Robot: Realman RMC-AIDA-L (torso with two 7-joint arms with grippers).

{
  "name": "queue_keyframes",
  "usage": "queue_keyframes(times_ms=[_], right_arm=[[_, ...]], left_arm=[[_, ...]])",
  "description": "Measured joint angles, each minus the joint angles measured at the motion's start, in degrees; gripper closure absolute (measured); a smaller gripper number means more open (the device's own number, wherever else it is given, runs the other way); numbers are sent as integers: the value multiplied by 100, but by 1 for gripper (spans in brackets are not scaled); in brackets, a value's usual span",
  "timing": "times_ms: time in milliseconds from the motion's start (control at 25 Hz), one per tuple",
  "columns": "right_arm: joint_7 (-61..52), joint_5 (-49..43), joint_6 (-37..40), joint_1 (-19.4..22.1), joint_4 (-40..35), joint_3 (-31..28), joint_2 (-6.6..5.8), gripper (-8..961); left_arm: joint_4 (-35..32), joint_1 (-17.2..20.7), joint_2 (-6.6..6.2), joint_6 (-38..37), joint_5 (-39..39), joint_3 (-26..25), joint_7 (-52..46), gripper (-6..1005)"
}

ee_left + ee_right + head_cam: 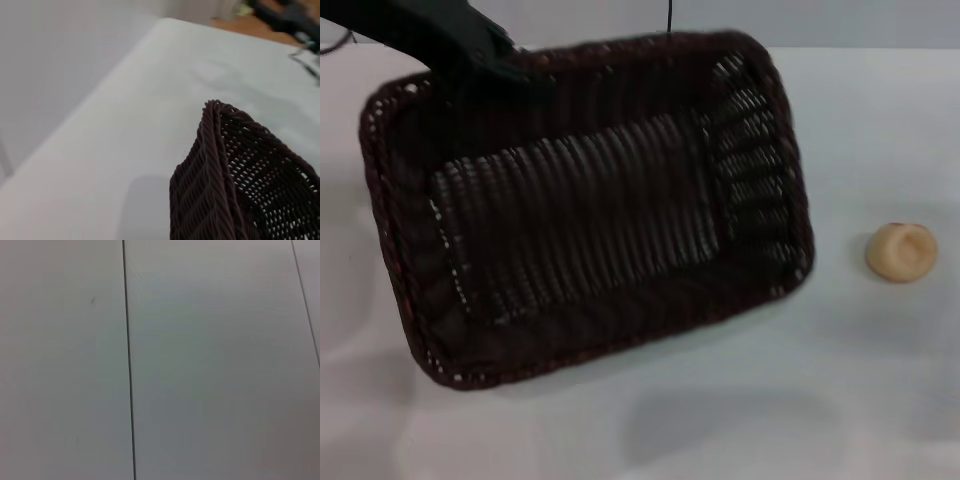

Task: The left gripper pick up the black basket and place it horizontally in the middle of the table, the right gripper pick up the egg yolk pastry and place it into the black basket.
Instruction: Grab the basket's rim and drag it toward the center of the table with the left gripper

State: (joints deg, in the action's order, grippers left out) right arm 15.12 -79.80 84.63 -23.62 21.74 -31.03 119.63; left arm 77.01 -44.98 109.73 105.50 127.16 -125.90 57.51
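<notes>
The black basket (pixel 590 210) hangs tilted in the air above the white table (pixel 880 380), with its open side towards the head view. Its shadow lies on the table below it. My left gripper (pixel 500 62) comes in from the far left and is shut on the basket's far rim. The left wrist view shows one woven corner of the basket (pixel 220 170) above the table (pixel 125 125). The egg yolk pastry (pixel 901 252), a small round beige bun, lies on the table to the right of the basket, apart from it. My right gripper is out of view.
The table's far edge (pixel 860 48) runs behind the basket. The right wrist view shows only a pale flat surface with thin dark seams (pixel 128 360). Dark cables and equipment (pixel 295 20) lie beyond the table in the left wrist view.
</notes>
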Motion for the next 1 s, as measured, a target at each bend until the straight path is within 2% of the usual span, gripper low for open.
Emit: queue_keyframes(times_ms=[160,200,360,400,640,800,880,1000], right_arm=[[0,1,0,5,24,0,0,129],[0,1,0,6,37,0,-1,129],[0,1,0,12,48,0,-1,130],[0,1,0,18,52,0,-1,130],[0,1,2,24,60,0,-1,130],[0,1,8,28,59,5,-1,130],[0,1,9,32,59,9,-1,130],[0,-3,10,65,54,19,-1,130]], left_arm=[[-259,-124,10,117,-94,0,122,776],[-555,-294,29,221,-184,15,274,775],[-809,-460,93,207,-177,46,479,773],[-907,-539,141,79,-137,59,628,772],[-1122,-768,212,-392,-43,199,914,768],[-1255,-944,371,-987,377,540,1155,765],[-1459,-1070,399,-1154,489,549,1261,764],[-1770,-1259,373,-1455,585,521,1380,762]])
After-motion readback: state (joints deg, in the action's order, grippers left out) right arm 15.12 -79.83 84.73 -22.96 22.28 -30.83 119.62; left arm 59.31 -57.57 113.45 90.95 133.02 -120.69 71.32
